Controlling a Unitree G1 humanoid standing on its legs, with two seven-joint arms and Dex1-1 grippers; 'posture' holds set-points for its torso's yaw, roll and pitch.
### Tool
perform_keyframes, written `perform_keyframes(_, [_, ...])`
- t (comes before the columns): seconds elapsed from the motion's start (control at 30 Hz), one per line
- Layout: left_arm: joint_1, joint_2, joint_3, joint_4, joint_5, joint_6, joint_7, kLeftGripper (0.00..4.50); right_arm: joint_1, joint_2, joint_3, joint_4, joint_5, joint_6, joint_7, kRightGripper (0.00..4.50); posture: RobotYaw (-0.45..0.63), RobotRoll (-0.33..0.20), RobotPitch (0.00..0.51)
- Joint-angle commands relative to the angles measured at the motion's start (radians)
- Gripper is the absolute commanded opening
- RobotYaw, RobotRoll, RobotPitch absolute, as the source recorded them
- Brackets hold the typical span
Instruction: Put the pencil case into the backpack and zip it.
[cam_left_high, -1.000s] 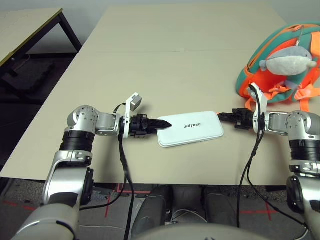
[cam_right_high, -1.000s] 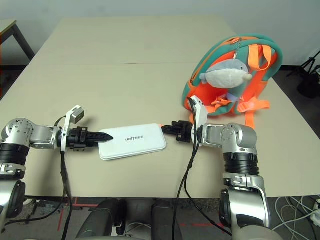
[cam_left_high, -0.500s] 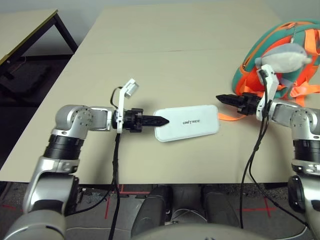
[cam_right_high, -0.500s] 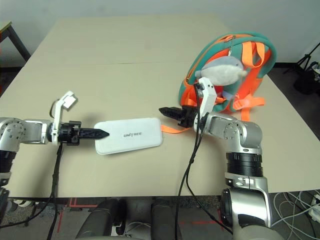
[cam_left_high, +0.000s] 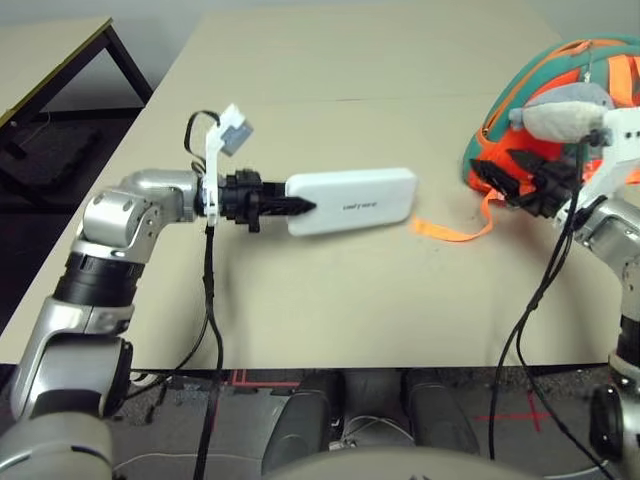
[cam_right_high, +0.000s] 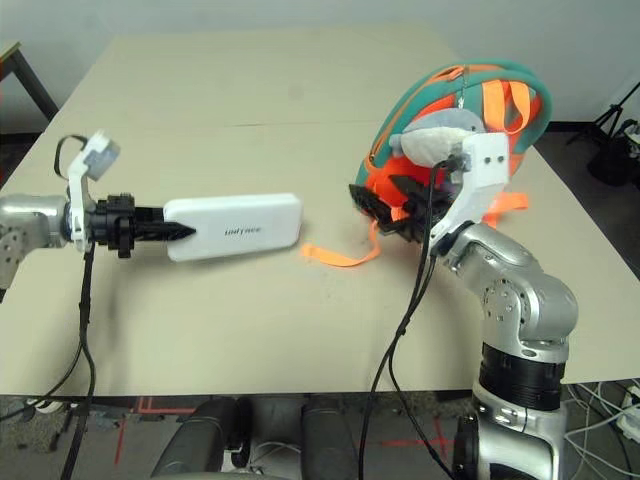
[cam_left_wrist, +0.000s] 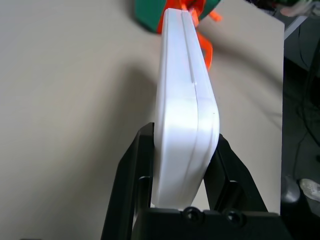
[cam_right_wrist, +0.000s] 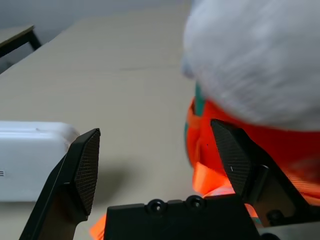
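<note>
Left pincer (cam_left_high: 285, 207) is clamped on the near short end of the pencil case (cam_left_high: 352, 201), one black finger on each broad face, as the left wrist view confirms (cam_left_wrist: 185, 125). The case is held on edge above the tabletop (cam_left_high: 330, 300), its long axis running toward the robot's right, free end pointing at the backpack (cam_right_high: 465, 130) but well apart from it. Small dark lettering shows on the broad face turned toward the robot; it cannot be read.

Right pincer (cam_right_high: 385, 208) hangs at the lower front edge of the backpack, fingers (cam_right_wrist: 87, 167) spread wide apart with nothing between them. Whether a fingertip touches the orange fabric cannot be told.

An orange strap (cam_right_high: 340, 255) lies loose on the tabletop between the case and the backpack.

Backpack stands at the robot's right on the tabletop, teal shell with orange panel and straps. A grey-white plush charm (cam_right_high: 435, 142) hangs at its front, just above the right pincer.
</note>
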Motion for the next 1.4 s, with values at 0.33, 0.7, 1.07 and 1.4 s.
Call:
perform_keyframes(0.33, [-0.028,-0.035,-0.002,0.078,0.067,-0.037,-0.039,1.44,0.116,-0.119,-0.238,-0.326,0.295,0.252,-0.155,4.5,-0.15,0.0,0.212])
perform_keyframes(0.7, [-0.069,-0.105,-0.005,0.188,0.133,-0.099,-0.049,1.44,0.254,-0.219,-0.322,-0.245,0.166,0.143,-0.198,4.5,-0.19,0.0,0.246])
perform_keyframes(1.07, [-0.033,-0.113,0.014,0.146,0.134,-0.083,-0.027,1.44,0.157,-0.194,-0.14,-0.029,0.017,-0.021,-0.15,4.5,-0.12,0.0,0.256])
perform_keyframes(1.4, [0.028,-0.084,0.053,0.029,0.103,-0.009,0.009,1.44,0.025,-0.125,-0.037,0.189,-0.126,-0.206,-0.151,4.5,-0.07,0.0,0.253])
